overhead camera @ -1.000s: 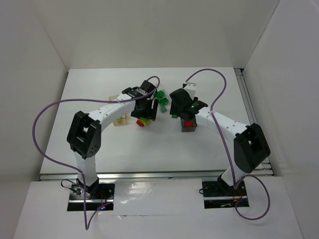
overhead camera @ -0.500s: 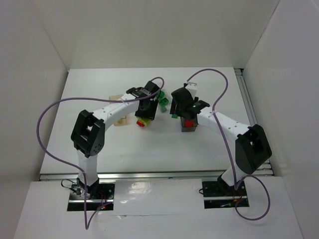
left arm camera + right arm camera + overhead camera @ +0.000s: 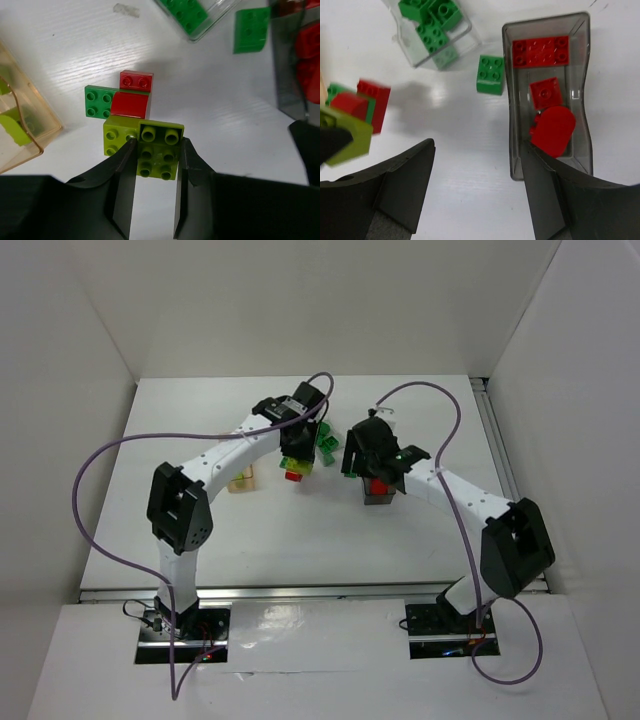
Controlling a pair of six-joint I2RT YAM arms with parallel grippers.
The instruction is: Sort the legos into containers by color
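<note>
My left gripper (image 3: 297, 462) (image 3: 157, 150) is shut on a yellow-green brick (image 3: 159, 149). Right by it is a clump of bricks: another yellow-green one (image 3: 116, 136), a green one (image 3: 97, 102) and two red ones (image 3: 130, 104). I cannot tell whether the clump is joined to the held brick. My right gripper (image 3: 362, 462) (image 3: 475, 185) is open and empty beside the dark grey bin (image 3: 510, 100), which holds red bricks (image 3: 541, 51) and a rounded red piece (image 3: 554, 129). The clear bin (image 3: 465, 31) holds green bricks. A loose green brick (image 3: 490, 74) lies between the two bins.
The amber bin (image 3: 42, 131) (image 3: 242, 478) stands left of the clump, with yellow-green pieces inside. The two grippers are close together near the table's middle. White walls enclose the table on three sides.
My left gripper has moved up-right in the top view, away from the amber bin, holding the yellow-green brick. The red and yellow-green clump shifted with it. My right gripper turned slightly in place.
</note>
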